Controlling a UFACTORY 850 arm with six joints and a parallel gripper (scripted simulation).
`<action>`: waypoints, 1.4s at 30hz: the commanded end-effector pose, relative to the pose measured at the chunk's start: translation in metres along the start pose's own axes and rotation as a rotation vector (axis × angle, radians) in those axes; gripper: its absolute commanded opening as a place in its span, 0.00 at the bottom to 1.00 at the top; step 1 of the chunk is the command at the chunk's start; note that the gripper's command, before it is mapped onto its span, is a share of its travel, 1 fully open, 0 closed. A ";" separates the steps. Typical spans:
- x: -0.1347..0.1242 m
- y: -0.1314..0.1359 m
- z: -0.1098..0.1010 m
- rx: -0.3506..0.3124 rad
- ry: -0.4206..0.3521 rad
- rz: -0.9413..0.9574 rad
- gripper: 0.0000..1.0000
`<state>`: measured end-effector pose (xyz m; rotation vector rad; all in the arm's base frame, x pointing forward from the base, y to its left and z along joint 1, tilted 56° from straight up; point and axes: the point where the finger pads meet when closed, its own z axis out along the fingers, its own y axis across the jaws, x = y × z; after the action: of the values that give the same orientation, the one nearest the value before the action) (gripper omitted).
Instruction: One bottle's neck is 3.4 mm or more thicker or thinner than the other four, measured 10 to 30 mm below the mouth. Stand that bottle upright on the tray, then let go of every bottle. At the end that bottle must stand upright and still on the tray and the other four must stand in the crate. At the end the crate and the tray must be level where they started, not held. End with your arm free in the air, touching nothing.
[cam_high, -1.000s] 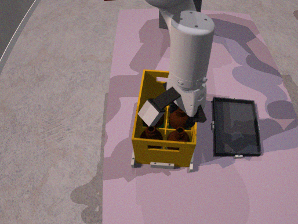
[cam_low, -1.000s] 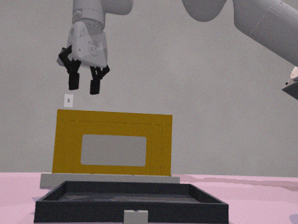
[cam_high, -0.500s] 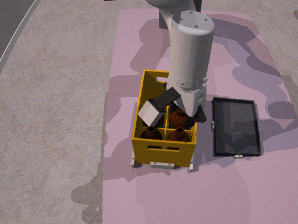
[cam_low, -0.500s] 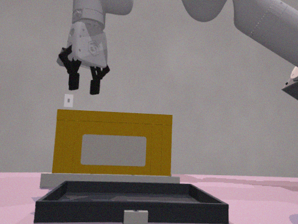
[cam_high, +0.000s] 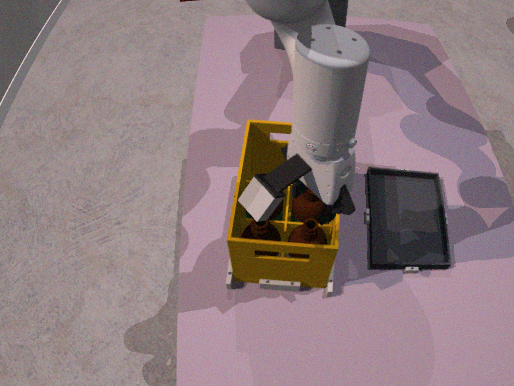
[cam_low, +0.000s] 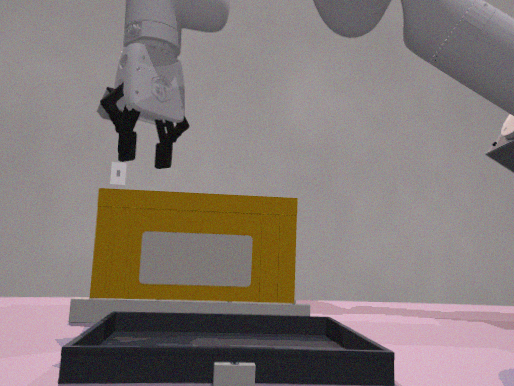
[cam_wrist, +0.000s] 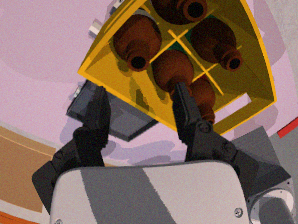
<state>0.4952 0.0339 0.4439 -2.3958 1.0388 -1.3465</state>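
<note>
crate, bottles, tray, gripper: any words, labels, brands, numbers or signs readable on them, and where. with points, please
No readable text on the yellow crate (cam_high: 282, 267) (cam_low: 195, 212) (cam_wrist: 107, 90).
None on the parts of the brown bottles that show, nor on the black tray (cam_high: 370, 220) (cam_low: 150, 365).
None legible on the gripper (cam_low: 145, 150) (cam_wrist: 140, 107) either.

Even, moderate light; grain speckles all views. Overlapping soft-edged shadows cross the pink table (cam_high: 320, 340), thickest toward its far right corner. The crate's inside (cam_high: 283, 241) (cam_wrist: 177, 131) is dim, its depths perhaps too dark to read.
</note>
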 end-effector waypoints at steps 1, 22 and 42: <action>0.000 -0.001 0.002 0.002 0.001 0.001 0.65; 0.000 -0.001 0.027 0.002 0.001 0.001 0.65; 0.000 -0.001 0.037 0.002 0.001 0.001 0.65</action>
<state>0.5251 0.0289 0.4232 -2.3949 1.0387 -1.3472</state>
